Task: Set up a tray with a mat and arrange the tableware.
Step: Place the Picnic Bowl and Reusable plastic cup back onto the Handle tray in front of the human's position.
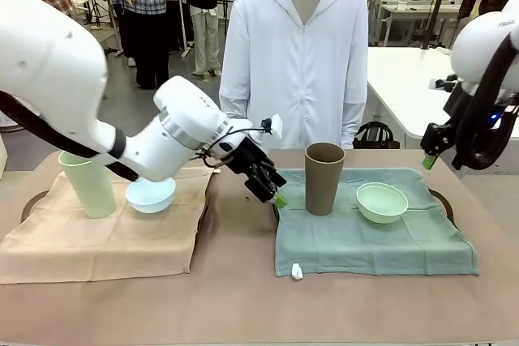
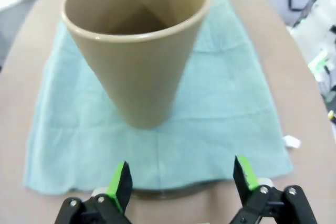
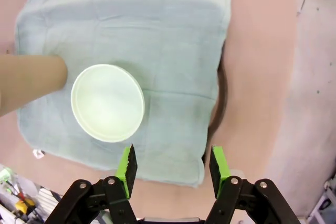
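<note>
Brown and matte, the tapered cup [image 2: 137, 45] stands upright on the teal mat [image 2: 226, 98], straight ahead of the left gripper [image 2: 182, 178], whose fingers [image 2: 120, 183] are spread wide with nothing between them. The step in hand looks to be a grasp or a release of this cup; which of the two cannot be told. If a grasp, the robot would do well to keep the cup centred between the fingers, close on the lower, narrower part where the taper gives a firm seat, and squeeze gently, since a light plastic-like cup may tip or slide on soft cloth. The mat drapes over a dark tray rim [image 2: 173, 191] just beyond the fingertips, so a low approach risks snagging the cloth and dragging everything on it. Beyond the cup, the pale green bowl [image 1: 381, 201] sits on the same mat, apart from it, and should be left undisturbed. The right gripper [image 3: 171, 165] hangs above that bowl's side of the mat with fingers parted and empty. On the tan mat [image 1: 105, 237] behind the left arm, the pale green cup [image 1: 87, 184] and light blue bowl [image 1: 151, 194] already stand close together.
</note>
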`<action>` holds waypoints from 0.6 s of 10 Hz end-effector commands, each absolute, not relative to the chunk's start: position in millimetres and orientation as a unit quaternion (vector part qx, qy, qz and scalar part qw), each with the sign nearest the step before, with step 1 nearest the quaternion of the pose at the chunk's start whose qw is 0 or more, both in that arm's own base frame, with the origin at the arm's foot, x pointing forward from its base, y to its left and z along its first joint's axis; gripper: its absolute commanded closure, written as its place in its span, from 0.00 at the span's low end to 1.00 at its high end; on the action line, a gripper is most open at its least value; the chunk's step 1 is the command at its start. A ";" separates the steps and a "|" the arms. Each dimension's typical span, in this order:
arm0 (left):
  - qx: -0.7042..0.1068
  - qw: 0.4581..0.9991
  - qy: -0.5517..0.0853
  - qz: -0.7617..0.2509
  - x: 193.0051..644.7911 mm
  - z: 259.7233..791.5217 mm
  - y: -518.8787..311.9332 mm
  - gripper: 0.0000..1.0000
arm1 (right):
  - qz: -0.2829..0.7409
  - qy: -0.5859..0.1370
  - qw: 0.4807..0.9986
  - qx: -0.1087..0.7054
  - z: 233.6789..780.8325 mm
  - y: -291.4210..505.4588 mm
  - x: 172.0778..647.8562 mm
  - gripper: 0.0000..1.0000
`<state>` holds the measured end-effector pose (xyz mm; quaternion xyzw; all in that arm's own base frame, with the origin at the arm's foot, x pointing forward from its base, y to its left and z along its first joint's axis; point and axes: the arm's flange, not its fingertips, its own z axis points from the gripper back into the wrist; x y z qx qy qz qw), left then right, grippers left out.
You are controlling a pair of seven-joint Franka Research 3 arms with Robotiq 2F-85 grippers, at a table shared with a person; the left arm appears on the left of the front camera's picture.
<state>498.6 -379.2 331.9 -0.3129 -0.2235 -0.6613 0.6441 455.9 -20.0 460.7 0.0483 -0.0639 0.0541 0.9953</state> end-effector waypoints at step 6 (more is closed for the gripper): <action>-0.111 0.907 -0.155 -0.376 426.2 496.7 -295.8 0.00 | 0.079 -0.077 0.993 0.035 513.0 -34.2 414.4 0.28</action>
